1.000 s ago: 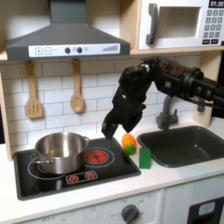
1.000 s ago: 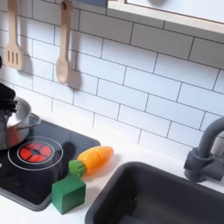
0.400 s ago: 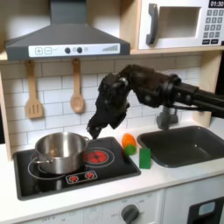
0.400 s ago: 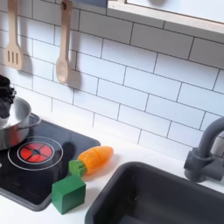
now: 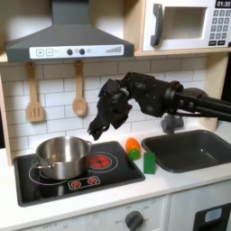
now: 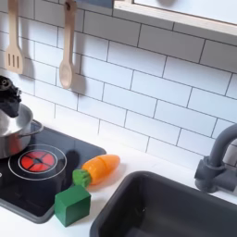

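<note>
My black gripper hangs above the right rim of the silver pot, which stands on the left burner of the black stove. Its fingers are too dark and small to tell open from shut, and I see nothing held. In the second exterior view the gripper is cut off by the second exterior view's left edge, just over the pot. An orange carrot lies on the counter right of the stove, with a green block in front of it.
The red front-right burner is bare. A dark sink with a grey faucet lies to the right. A wooden spatula and spoon hang on the tiled wall; a range hood and microwave sit overhead.
The arm has swung left from over the stove, left of the carrot, to above the pot's right rim. Over the last 0.4 s it barely moved. Carrot, block and pot stayed put.
</note>
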Robot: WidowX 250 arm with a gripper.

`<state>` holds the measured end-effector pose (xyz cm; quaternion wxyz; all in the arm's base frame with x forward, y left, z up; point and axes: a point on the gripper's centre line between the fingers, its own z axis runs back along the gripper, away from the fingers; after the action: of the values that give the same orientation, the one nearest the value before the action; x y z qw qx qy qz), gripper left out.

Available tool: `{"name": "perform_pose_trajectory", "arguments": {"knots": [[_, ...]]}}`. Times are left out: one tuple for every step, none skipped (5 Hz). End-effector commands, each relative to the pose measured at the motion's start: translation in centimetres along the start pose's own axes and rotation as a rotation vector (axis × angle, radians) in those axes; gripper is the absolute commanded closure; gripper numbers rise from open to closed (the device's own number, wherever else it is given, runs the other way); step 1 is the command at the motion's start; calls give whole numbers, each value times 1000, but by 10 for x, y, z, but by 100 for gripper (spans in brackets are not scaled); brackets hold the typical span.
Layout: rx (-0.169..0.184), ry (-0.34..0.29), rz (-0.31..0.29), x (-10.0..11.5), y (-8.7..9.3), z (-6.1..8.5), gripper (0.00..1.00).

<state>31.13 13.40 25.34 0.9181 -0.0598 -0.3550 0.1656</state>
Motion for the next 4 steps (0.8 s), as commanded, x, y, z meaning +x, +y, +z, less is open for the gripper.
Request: {"name": "perform_pose_trajectory", "arguments": {"knots": [[22,-23,27,11,8,-8,0],[83,39,25,9,6,-7,0],[73,33,15,9,4,-8,0],[75,36,15,9,4,-8,0]]}}
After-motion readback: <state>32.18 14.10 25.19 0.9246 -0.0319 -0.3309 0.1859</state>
